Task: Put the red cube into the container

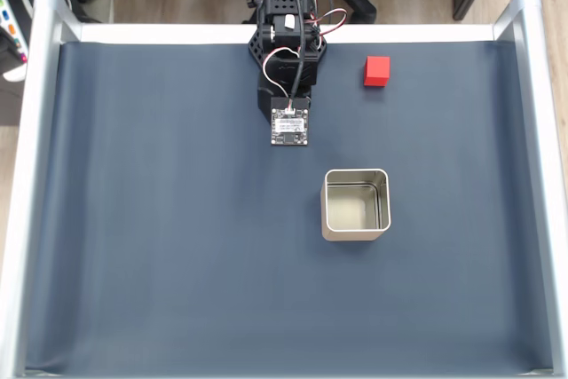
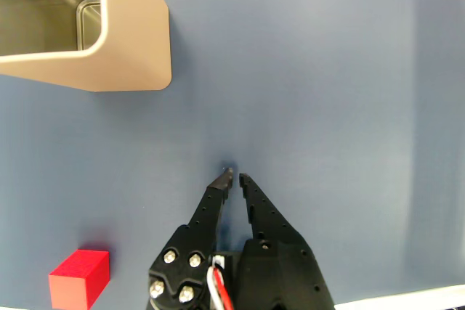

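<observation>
Dark blue matting [image 1: 160,246] covers the work table, framed by pale metal rails [image 1: 35,175] at the left, right and far edges of the fixed view; wooden flooring and the base of a chair lie beyond the far rail.

Fixed view: the black arm [image 1: 288,51] enters at 12 o'clock and extends a short way over the mat, a small circuit board [image 1: 289,126] with red and white leads riding on top of it. The red cube [image 1: 376,71] rests on the mat at about 3 o'clock from the arm, near it but not touching. The container [image 1: 356,205], a square silvery tin with rounded corners, stands upright at roughly 5 o'clock from the arm, well apart from the cube; its pale floor holds nothing.

Wrist view: the gripper [image 2: 234,176] rises from 6 o'clock, its two black fingertips drawn almost together with a thin slit between them and nothing held. The cube [image 2: 80,276] sits at 8 o'clock, apart from the fingers. A corner of the tin [image 2: 134,41] fills the 10 to 11 o'clock region.
</observation>
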You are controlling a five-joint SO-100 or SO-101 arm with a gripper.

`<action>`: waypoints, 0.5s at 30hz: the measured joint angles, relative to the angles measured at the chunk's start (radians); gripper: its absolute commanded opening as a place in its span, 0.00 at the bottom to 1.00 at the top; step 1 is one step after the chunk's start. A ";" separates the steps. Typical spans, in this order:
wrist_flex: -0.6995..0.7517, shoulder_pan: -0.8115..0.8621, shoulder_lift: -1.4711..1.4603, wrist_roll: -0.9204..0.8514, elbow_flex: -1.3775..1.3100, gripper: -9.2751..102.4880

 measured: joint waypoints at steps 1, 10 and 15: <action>-0.018 0.000 0.000 0.003 0.000 0.08; -0.387 0.049 -0.095 0.077 0.000 0.08; -0.449 0.055 -0.212 0.078 -0.097 0.08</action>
